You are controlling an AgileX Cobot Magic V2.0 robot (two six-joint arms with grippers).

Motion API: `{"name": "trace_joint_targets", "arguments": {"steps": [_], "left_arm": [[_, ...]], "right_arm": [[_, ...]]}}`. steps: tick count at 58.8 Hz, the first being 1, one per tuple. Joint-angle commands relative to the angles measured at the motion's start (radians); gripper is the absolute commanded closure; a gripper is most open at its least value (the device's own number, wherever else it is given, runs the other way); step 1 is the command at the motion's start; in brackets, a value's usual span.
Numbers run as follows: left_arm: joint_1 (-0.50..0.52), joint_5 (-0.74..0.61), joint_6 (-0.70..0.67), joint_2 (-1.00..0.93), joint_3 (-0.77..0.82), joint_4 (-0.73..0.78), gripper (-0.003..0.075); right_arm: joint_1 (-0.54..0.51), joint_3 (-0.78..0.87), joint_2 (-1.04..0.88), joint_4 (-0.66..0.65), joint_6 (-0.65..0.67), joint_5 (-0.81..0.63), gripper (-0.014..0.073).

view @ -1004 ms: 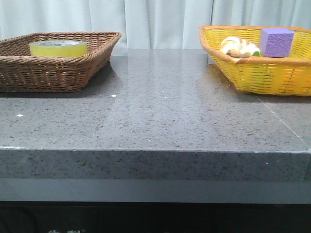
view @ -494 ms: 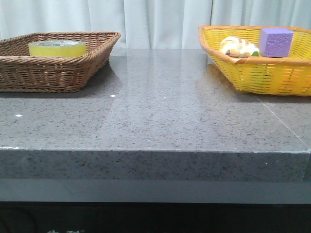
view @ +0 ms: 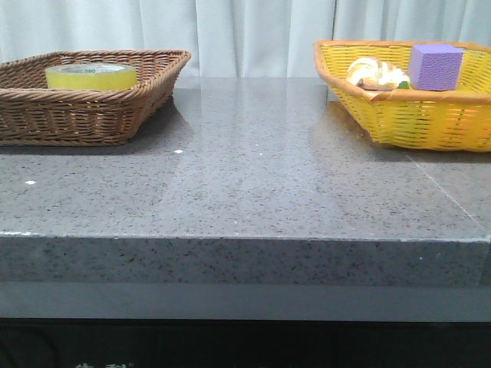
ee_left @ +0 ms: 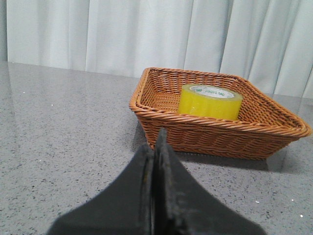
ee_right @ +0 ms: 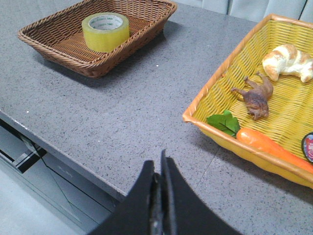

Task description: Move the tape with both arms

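Observation:
The yellow tape roll [view: 91, 76] lies flat in the brown wicker basket [view: 146, 96] at the table's far left. It also shows in the left wrist view [ee_left: 210, 101] and in the right wrist view [ee_right: 105, 31]. My left gripper [ee_left: 155, 142] is shut and empty, low over the table, a short way in front of the brown basket [ee_left: 215, 134]. My right gripper [ee_right: 157, 164] is shut and empty, above the table's front edge, apart from the yellow basket [ee_right: 210, 93]. Neither arm shows in the front view.
The yellow basket [view: 399, 115] at the far right holds a purple cube [view: 436, 67], a croissant [ee_right: 287, 59], a brown toy animal [ee_right: 257, 96], green leaves [ee_right: 224, 122] and a carrot [ee_right: 271, 148]. White curtains hang behind the grey stone table [view: 253, 176].

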Motion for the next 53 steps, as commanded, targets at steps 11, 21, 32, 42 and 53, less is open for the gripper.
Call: {"name": "trace_joint_targets", "arguments": {"steps": [11, 21, 32, 42, 53], "left_arm": [[0.001, -0.091, -0.010, -0.021, 0.038, -0.001, 0.0740], [0.001, -0.091, -0.010, -0.021, 0.038, -0.001, 0.0740], [0.001, -0.091, -0.010, -0.021, 0.038, -0.001, 0.0740], [0.001, -0.091, -0.010, -0.021, 0.038, -0.001, 0.0740], [0.001, -0.091, -0.010, -0.021, 0.038, -0.001, 0.0740]], "right_arm": [[-0.002, -0.024, 0.004, -0.004, -0.003, -0.075, 0.0662], [-0.002, -0.024, 0.004, -0.004, -0.003, -0.075, 0.0662], [-0.002, -0.024, 0.004, -0.004, -0.003, -0.075, 0.0662], [-0.003, -0.023, 0.004, -0.004, -0.003, -0.080, 0.0662], [-0.111, 0.066, -0.067, -0.035, -0.003, -0.183, 0.0662]]}}
